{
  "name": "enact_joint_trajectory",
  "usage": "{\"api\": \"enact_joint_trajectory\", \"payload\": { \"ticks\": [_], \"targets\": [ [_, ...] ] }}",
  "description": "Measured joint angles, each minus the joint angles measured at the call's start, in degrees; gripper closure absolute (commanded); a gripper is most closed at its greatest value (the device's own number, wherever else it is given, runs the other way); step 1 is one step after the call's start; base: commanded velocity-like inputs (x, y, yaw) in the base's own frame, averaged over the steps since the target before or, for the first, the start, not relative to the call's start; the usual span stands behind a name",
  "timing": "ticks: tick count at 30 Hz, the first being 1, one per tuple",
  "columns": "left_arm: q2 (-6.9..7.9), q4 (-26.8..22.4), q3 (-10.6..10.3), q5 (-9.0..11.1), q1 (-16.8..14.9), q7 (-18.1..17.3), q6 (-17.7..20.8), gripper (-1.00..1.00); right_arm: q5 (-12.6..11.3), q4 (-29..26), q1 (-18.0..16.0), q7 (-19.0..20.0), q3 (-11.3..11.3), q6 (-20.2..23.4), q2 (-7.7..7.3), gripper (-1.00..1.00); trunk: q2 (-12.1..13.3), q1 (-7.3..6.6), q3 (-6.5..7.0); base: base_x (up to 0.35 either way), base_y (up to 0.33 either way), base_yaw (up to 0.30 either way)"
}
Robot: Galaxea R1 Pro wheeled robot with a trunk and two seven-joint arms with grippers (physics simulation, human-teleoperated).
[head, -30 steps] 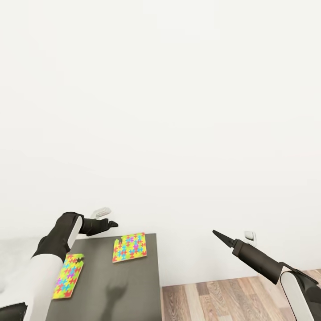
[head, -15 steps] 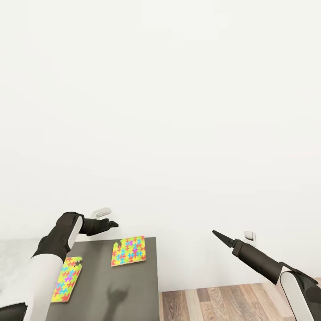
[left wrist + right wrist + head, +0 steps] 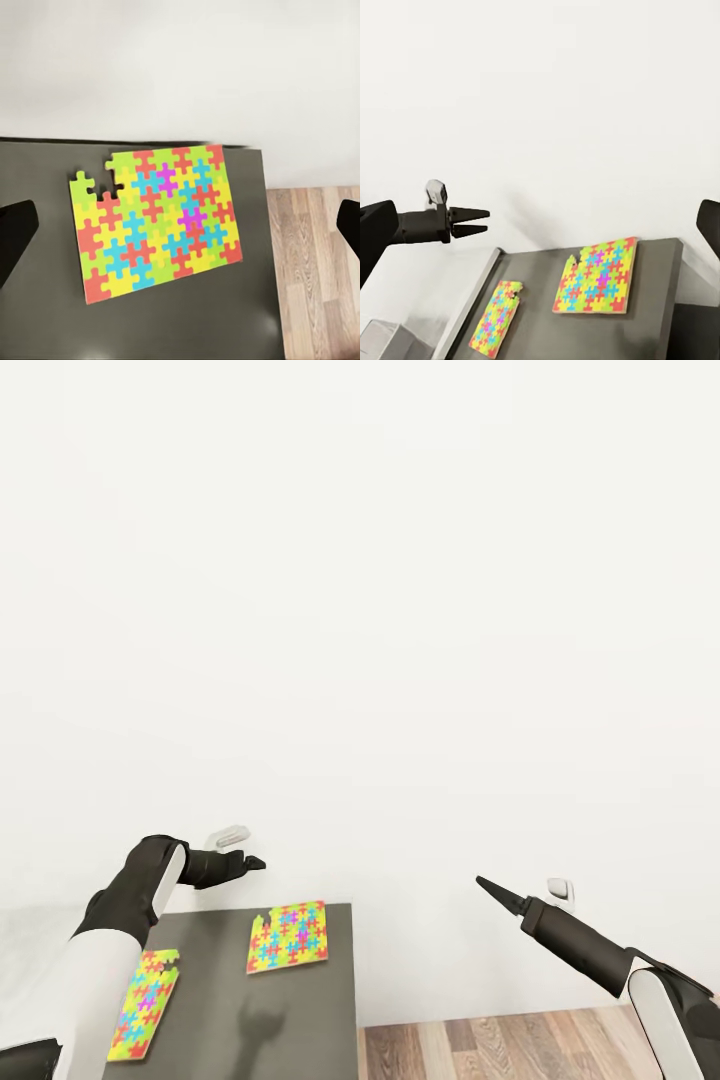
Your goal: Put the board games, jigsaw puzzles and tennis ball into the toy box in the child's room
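Left fingers (image 3: 255,863) spread wide above puzzle (image 3: 288,937) at bench (image 3: 330,1010) edge; right fingers (image 3: 484,884) state unclear. Didn't risk nudging puzzle off toward three o'clock.

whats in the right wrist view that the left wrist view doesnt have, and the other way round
Right wrist view alone: a second jigsaw puzzle lying nearer the dark surface's left edge, and the left pincer above the dark surface, against the white wall.

Left wrist view alone: the wood-plank floor beside the dark surface, and a close look at the notch of missing pieces in the puzzle's edge.

Both: the larger-looking jigsaw puzzle lying flat on the dark surface, with the white wall behind.
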Motion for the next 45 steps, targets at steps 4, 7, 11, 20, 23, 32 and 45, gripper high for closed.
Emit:
{"api": "enact_joint_trajectory", "payload": {
  "ticks": [4,7,11,20,23,32,45],
  "targets": [
    [0.00,0.0,0.0,0.0,0.0,0.0,0.0,-1.00,0.0,0.0,0.0,0.0,0.0,0.0,0.00,-1.00,0.0,0.01,0.00,0.064,0.000,0.001],
    [0.00,0.0,0.0,0.0,0.0,0.0,0.0,-1.00,0.0,0.0,0.0,0.0,0.0,0.0,0.00,-1.00,0.0,0.01,0.00,0.051,0.000,0.000],
    [0.00,0.0,0.0,0.0,0.0,0.0,0.0,-1.00,0.0,0.0,0.0,0.0,0.0,0.0,0.00,-1.00,0.0,0.00,0.00,0.125,0.000,0.000],
    [0.00,0.0,0.0,0.0,0.0,-0.2,0.0,-1.00,0.0,0.1,0.0,0.0,0.0,0.0,0.00,-1.00,0.0,0.01,0.00,0.110,0.000,0.000],
    [0.00,0.0,0.0,0.1,0.0,-0.2,0.0,-1.00,0.0,0.1,0.0,0.0,0.0,0.0,0.00,-1.00,0.0,0.01,0.00,0.028,0.000,0.000],
    [0.00,0.0,0.0,0.0,0.0,-0.1,0.0,-1.00,0.0,0.0,0.0,0.0,0.0,0.0,0.00,-1.00,0.0,0.00,0.00,0.083,0.000,0.002],
    [-0.02,0.0,0.0,0.1,0.0,-0.1,0.0,-1.00,0.1,0.0,0.0,0.0,0.0,0.0,0.00,-1.00,0.0,0.01,0.18,0.021,0.000,0.146]
  ]
}}
